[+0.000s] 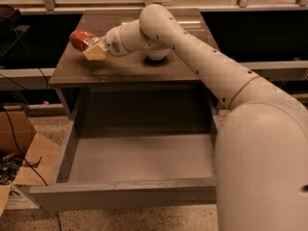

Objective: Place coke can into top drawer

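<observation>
The coke can (80, 39) is red and lies tilted at the left end of the brown cabinet top (130, 70). My gripper (89, 45) reaches in from the right and is shut on the can; one tan finger (95, 53) shows under it. The can seems lifted just off the top. The top drawer (120, 192) is pulled fully open below and in front of the cabinet top, a wide grey box with nothing in it. The can is over the cabinet top, behind the drawer's left rear corner.
A white bowl (157, 57) stands mid-top, mostly hidden behind my arm (202, 61). A cardboard box (21, 150) and cables lie on the floor left of the drawer. My arm's large base link (262, 172) covers the drawer's right front corner.
</observation>
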{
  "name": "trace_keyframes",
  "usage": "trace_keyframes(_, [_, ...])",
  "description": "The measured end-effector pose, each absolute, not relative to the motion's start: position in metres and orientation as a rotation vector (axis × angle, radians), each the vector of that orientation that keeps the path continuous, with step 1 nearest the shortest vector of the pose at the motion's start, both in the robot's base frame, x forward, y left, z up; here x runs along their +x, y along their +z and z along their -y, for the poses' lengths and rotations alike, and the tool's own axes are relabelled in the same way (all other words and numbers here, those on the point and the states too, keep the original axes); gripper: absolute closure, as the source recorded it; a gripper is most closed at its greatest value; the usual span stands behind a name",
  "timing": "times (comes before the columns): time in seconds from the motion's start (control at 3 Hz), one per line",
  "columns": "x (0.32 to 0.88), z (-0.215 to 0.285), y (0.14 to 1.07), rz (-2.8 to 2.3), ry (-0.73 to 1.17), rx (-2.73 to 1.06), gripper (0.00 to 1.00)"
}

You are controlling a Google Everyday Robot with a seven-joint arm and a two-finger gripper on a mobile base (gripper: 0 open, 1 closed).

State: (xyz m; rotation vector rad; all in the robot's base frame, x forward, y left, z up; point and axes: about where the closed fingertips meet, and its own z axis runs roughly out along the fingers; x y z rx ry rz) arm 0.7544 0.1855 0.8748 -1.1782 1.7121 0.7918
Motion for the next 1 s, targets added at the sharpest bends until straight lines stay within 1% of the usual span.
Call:
trace_keyframes(0.33, [0.707, -0.147, 0.888, -1.653, 0.829, -1.181, 1.0])
trace_keyframes(0.67, [0.652, -0.093, 0.893, -1.662, 0.813, -1.246, 1.0])
trace_keyframes(1.0, [0.593, -0.051, 0.892, -1.733, 0.763, -1.392, 1.0])
